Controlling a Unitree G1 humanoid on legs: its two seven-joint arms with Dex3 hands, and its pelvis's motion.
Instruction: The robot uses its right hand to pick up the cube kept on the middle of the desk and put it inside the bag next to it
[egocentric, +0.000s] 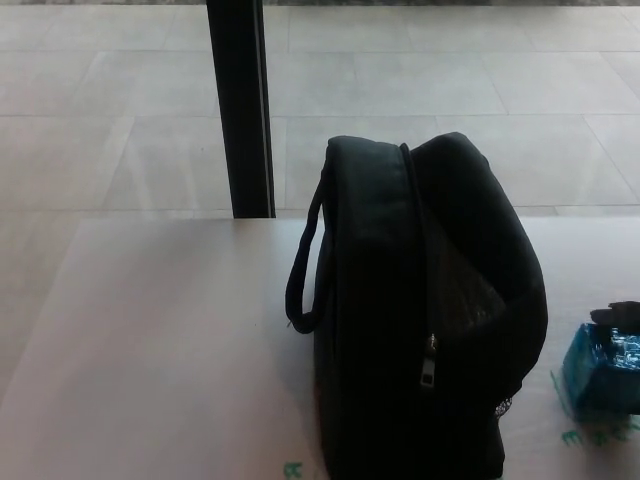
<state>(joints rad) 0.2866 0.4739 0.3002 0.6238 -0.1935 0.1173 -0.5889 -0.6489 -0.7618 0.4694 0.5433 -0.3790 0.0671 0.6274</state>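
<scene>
The black fabric zip bag (425, 320) stands upright mid-frame on the pale worktop (160, 340). At the right edge, the small blue cube (600, 370) sits beside it. Only a sliver of the right hand (620, 314) shows above the cube; its fingers' state I cannot tell.

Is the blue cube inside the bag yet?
No. The cube sits on the desk, right of the upright bag.

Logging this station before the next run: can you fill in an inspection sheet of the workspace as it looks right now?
Surface: pale desk, faint green marks near the front edge.
Job's things: black bag upright, zip pull hanging at the front, top looks open; blue cube on the desk to the bag's right, apart from it.
Clutter: nothing seen.
Hands: right hand only a dark sliver at the picture's right edge, just over the cube; grip cannot be judged. Left hand not in view.
Cables: nothing seen.
Surroundings: tiled floor, dark post behind the desk.
</scene>
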